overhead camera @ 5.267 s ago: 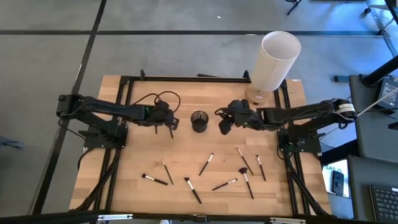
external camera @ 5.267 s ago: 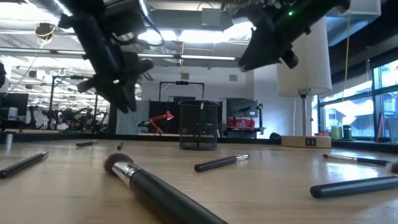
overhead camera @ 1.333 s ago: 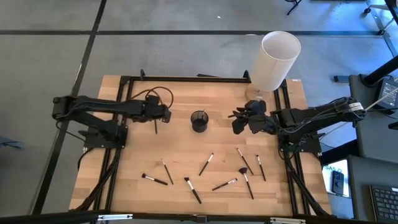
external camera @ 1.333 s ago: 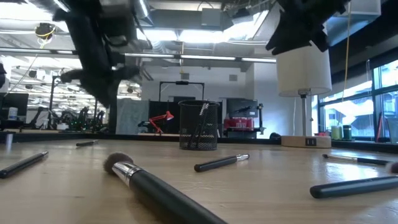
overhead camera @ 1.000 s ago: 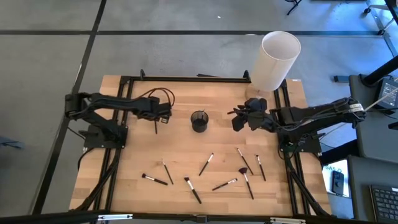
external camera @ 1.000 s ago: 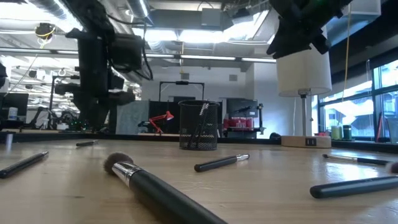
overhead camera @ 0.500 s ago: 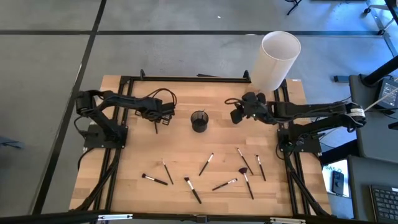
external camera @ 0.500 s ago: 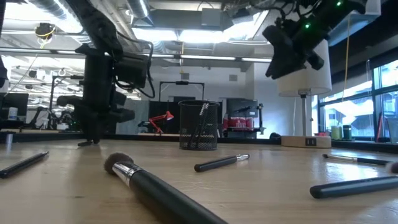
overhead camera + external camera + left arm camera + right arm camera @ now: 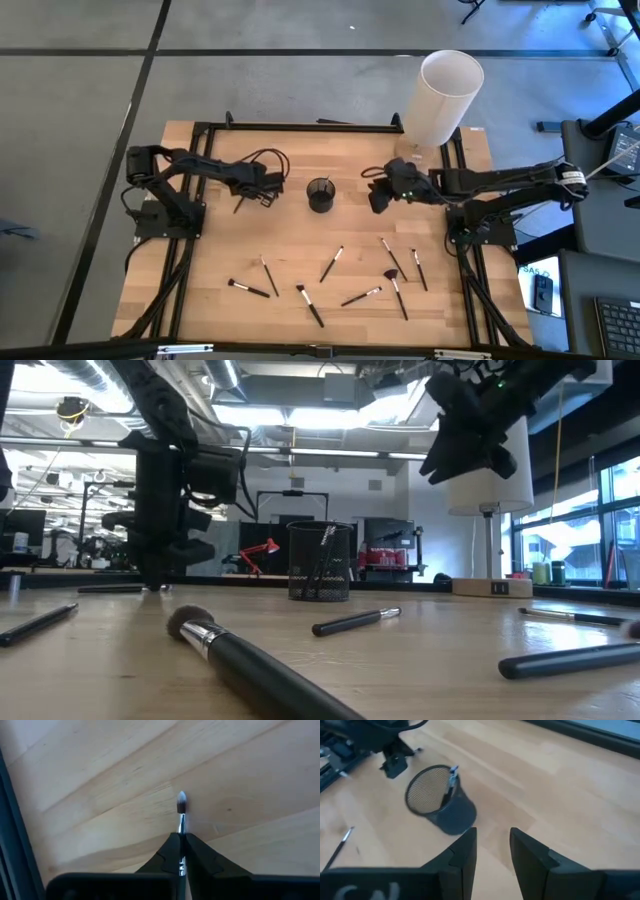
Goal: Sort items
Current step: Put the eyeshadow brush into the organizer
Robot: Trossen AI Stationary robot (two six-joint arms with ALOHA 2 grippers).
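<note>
Pale wood bench (image 9: 300, 235), a black mesh cup (image 9: 320, 194) at centre with two brushes standing in it. Left of it, the left hand (image 9: 252, 196) is clamped on a small brush (image 9: 181, 812) lying on the boards. Right of the cup, the right hand (image 9: 377, 199) hangs with fingers apart, empty. Eight brushes (image 9: 331, 264) are scattered across the lower middle. A tall white cylinder (image 9: 442, 98) stands upper right.

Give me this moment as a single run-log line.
left gripper: shut on brush, low at table's left | right gripper: open, empty, right of mesh cup | cup: two brushes inside | loose brushes: table's near half
</note>
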